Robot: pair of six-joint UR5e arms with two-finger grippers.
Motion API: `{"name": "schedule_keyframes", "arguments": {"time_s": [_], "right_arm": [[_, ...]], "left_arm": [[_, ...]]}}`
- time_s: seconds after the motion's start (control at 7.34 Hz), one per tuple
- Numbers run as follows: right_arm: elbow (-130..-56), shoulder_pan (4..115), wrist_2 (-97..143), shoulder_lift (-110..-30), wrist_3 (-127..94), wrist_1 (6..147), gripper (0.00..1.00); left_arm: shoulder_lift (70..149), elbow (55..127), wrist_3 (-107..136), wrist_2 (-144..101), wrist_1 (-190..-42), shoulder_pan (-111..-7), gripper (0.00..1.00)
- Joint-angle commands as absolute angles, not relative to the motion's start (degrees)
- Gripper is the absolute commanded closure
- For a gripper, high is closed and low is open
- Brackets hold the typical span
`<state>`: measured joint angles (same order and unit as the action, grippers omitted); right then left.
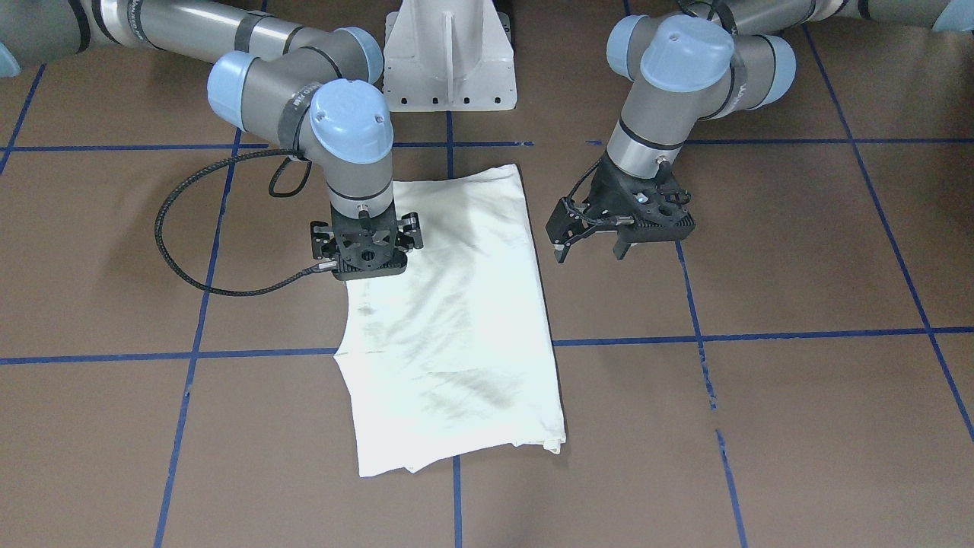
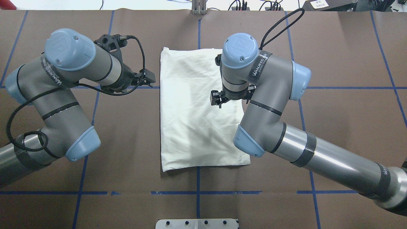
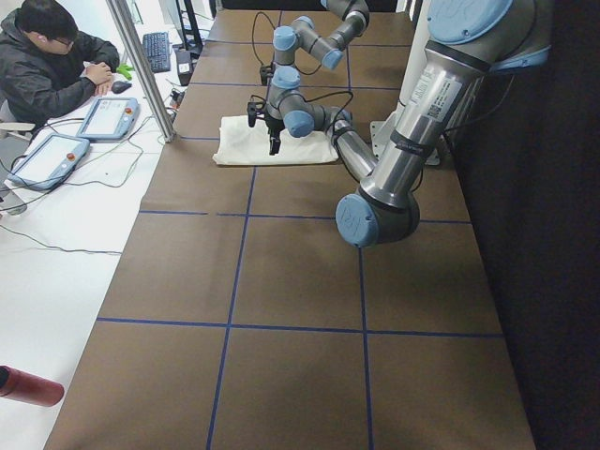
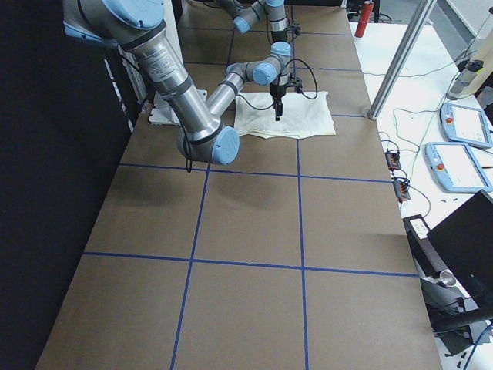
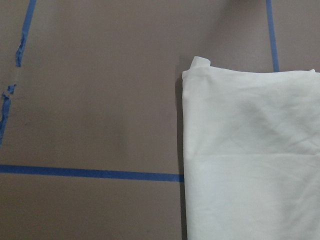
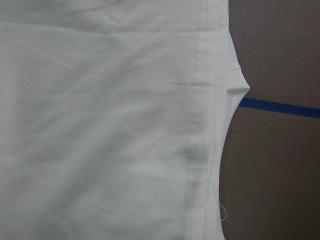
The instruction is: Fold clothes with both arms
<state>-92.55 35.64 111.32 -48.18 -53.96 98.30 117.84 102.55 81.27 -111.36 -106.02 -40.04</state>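
The clothes are one cream-white shirt [image 1: 456,320] [image 2: 197,121], folded into a tall rectangle and lying flat on the brown table with a plain side up. My right gripper [image 1: 365,255] [image 2: 217,98] points straight down over the shirt's edge on the robot's right side, about halfway along it. Its jaws look spread and hold nothing. Its wrist view shows the shirt's hemmed edge [image 6: 205,125] and bare table beside it. My left gripper [image 1: 590,255] [image 2: 149,79] hovers open just off the shirt's opposite long edge, over bare table. Its wrist view shows a shirt corner [image 5: 200,67].
The white pedestal base [image 1: 449,61] stands at the robot's side of the table. Blue tape lines [image 2: 197,192] form a grid on the brown surface. A person [image 3: 47,66] sits at a side table with teach pendants [image 3: 47,155]. A red bottle [image 3: 28,386] lies there too.
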Motion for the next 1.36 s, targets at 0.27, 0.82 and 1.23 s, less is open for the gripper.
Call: {"name": "schedule_keyframes", "arguments": {"time_s": [0.27, 0.82, 1.23], "right_arm": [[-99.6, 35.9, 113.5, -51.4, -56.8, 97.9, 0.00], [-99.8, 35.9, 113.5, -51.7, -58.1, 97.9, 0.00], [-99.8, 35.9, 113.5, -52.0, -58.1, 97.9, 0.00]], "left_arm": [[115.9, 104.5, 119.0, -101.3, -104.2, -21.9, 0.00], [119.1, 105.1, 120.2, -98.3, -93.3, -17.2, 0.05], [119.1, 104.6, 120.2, -98.3, -93.5, -15.8, 0.09]]}}
